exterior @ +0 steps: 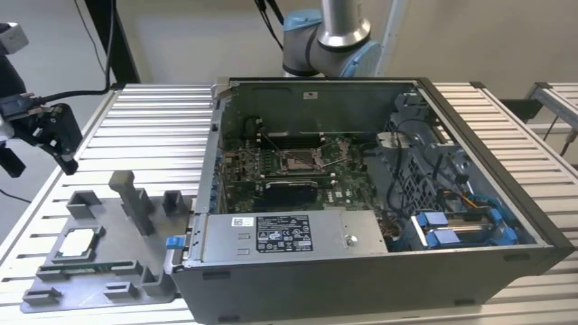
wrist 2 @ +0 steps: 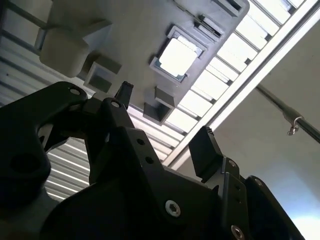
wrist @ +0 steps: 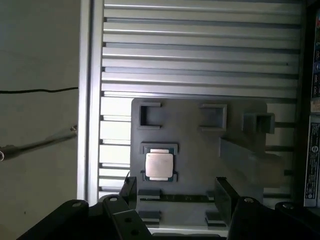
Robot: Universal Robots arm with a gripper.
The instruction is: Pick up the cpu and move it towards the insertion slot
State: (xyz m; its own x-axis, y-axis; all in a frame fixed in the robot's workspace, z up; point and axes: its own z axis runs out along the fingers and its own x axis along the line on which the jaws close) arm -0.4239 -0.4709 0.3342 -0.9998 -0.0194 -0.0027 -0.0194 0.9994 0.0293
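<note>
Nearest, at the lower left of the exterior view: the cpu (exterior: pixel 78 242), flat in its recess on the grey holder (exterior: pixel 118 279), silvery lid up, untouched. Under both, the slatted counter (exterior: pixel 153 108).

Hanging above the holder and well clear of the chip: the claw (wrist: pixel 175 192), jaws spread wide in both wrist views, gripping nothing.

Farther in, mid-frame: the open computer case (exterior: pixel 316 101), and on its green board the insertion slot (exterior: pixel 298 160), metal frame and wire lever showing, well apart from the chip.

Likely trouble from here:
- A descent off centre, landing a fingertip on the recess rim or on the lid rather than beside the edges.
- A shallow pinch on so thin a part, with a tilt or a slip to follow.
- The holder's upright posts (exterior: pixel 135 196) near the recess, easy to clip.
- The case wall between holder and socket, with the risk of a knock if carried too low.
</note>
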